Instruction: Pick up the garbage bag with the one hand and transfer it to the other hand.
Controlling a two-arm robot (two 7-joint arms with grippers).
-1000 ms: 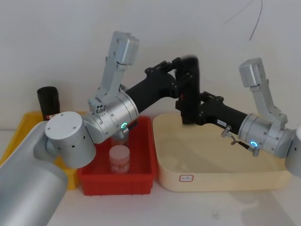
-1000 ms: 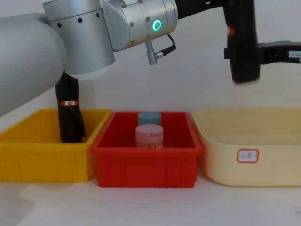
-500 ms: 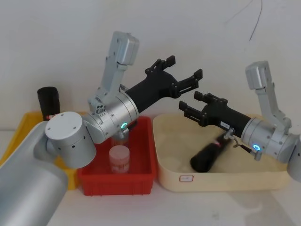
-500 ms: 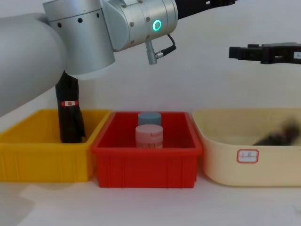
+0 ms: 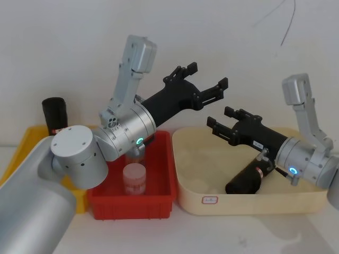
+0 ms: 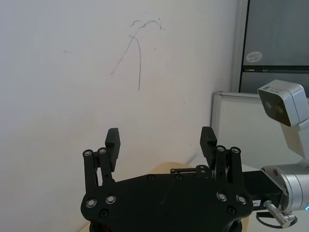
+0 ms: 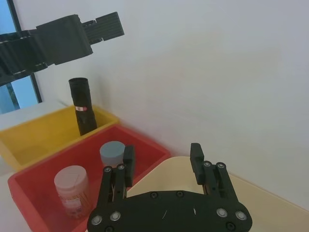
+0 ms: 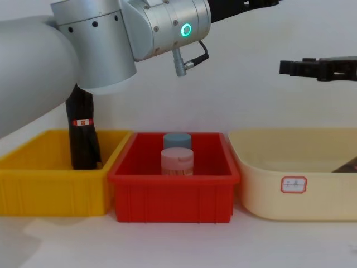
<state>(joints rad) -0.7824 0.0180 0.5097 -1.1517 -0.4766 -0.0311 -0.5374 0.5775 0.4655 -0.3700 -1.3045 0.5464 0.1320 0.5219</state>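
left end effector [image 5: 206,76] released | right end effector [image 5: 220,116] released | garbage bag [image 5: 246,180] unheld in tub [image 5: 265,203] | step: pickup, needs descent

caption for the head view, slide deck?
Head view: left hand and right hand open above cream tub; garbage bag lying inside.

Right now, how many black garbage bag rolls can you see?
2. One garbage bag lies on its side in the cream tub, right; a second roll stands in the yellow bin, left. None appears hidden.
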